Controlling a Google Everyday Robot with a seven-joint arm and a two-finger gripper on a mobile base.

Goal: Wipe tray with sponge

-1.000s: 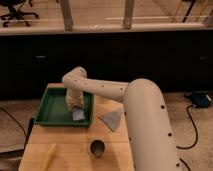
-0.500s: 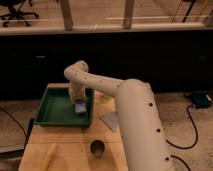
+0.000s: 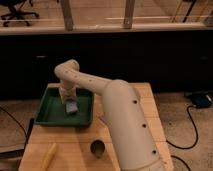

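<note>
Camera view: the end effector (image 3: pixel 68 101) is lowered inside the tray (image 3: pixel 46 118), which sits at the left of the tabletop (image 3: pixel 70 141). Its tip meets the sponge (image 3: pixel 71 108) on the tray floor. Degree of opening: cannot tell.

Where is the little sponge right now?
In the camera view, the sponge lies inside the green tray, near its middle, directly under the gripper.

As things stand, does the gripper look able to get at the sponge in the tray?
Likely yes. The gripper is down inside the tray, directly over the sponge and seemingly touching it; nothing shows between them.
</note>
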